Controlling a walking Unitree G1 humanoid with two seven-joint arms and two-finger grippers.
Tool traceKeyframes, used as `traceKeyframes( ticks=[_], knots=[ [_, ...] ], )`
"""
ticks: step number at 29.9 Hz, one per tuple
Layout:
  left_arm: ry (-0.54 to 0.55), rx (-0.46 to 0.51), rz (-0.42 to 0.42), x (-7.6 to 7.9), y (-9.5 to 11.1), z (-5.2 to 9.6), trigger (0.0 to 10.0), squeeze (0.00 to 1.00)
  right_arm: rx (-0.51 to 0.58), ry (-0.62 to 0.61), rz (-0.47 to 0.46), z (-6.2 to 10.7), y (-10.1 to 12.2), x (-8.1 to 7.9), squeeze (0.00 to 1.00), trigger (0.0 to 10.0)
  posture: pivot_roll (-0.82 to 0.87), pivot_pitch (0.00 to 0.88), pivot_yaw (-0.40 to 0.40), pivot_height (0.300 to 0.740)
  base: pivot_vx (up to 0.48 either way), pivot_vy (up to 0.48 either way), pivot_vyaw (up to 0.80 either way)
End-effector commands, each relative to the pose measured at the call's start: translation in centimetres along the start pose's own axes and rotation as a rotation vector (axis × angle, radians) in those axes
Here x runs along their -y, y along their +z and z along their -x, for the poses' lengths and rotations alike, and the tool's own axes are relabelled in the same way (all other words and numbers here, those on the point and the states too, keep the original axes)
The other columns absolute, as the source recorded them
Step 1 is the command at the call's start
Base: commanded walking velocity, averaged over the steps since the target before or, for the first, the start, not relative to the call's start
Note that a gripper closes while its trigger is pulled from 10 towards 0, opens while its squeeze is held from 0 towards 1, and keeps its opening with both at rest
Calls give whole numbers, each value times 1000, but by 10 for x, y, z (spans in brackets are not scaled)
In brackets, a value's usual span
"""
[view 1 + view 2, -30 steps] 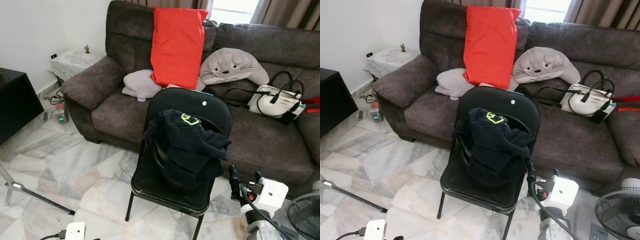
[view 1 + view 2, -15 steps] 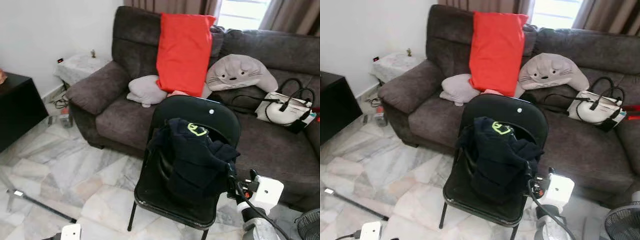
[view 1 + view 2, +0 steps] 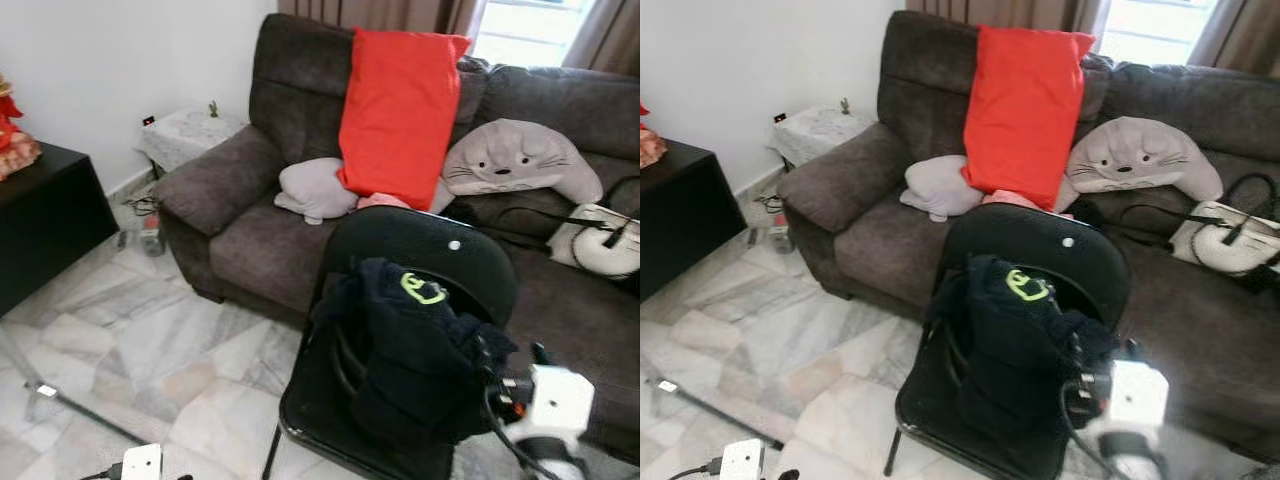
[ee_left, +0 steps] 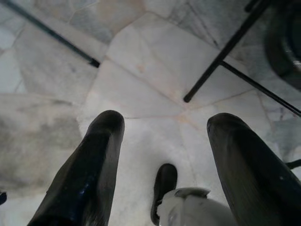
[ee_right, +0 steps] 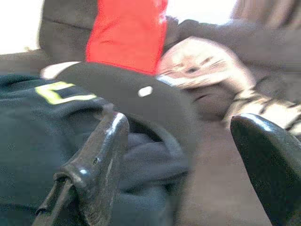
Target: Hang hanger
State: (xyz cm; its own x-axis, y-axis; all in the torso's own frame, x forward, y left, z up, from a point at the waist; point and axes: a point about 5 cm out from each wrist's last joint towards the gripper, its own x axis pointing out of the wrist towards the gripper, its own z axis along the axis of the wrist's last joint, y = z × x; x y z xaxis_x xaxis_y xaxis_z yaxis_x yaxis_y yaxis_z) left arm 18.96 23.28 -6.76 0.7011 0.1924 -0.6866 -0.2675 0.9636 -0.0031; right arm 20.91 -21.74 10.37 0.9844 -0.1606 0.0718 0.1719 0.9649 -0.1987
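A black folding chair [image 3: 424,240] stands in front of the sofa. A dark navy garment [image 3: 410,350] with a yellow-green logo is heaped on its seat and against its backrest. A black curved piece [image 3: 340,362] that may be a hanger shows at the garment's left edge. My right gripper [image 3: 512,352] is open at the garment's right side, level with the heap; in the right wrist view its fingers [image 5: 101,155] frame the garment [image 5: 42,141] and the chair back [image 5: 141,94]. My left gripper [image 4: 164,127] hangs open, pointing at the marble floor.
A dark grey sofa [image 3: 240,190] holds a red cushion [image 3: 400,110], a grey pillow [image 3: 315,190], a grey plush [image 3: 520,165] and a white handbag [image 3: 600,240]. A black cabinet [image 3: 45,220] stands at the left. A tripod leg [image 3: 80,410] lies across the floor.
The camera has moved closer and turned, so the scene has shifted right in the picture. My right gripper has risen from beside the seat to the garment's right side.
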Motion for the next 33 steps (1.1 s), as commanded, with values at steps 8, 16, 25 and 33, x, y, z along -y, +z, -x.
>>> traceKeyframes(
  ticks=[8, 16, 25, 33],
  knots=[
    [19, -24, -8, -5, -4, 1, 10000, 0, -174, -2, 299, 21, -11, 16, 0, 10000, 25, 10, -28, 740, 0, 0, 0],
    [15, -26, -10, -6, -3, 1, 10000, 0, -292, 110, 410, 15, -30, 5, 0, 10000, 31, 7, -28, 740, 0, 0, 0],
    [12, -21, -8, -5, -1, 0, 10000, 0, -377, 187, 427, 2, -46, -7, 0, 10000, 34, 3, -23, 740, 0, 0, 0],
    [15, -20, -8, -5, -1, 0, 10000, 0, -205, 194, 508, -22, -22, -18, 0, 10000, 41, 4, -26, 740, 0, 0, 0]
  ],
)
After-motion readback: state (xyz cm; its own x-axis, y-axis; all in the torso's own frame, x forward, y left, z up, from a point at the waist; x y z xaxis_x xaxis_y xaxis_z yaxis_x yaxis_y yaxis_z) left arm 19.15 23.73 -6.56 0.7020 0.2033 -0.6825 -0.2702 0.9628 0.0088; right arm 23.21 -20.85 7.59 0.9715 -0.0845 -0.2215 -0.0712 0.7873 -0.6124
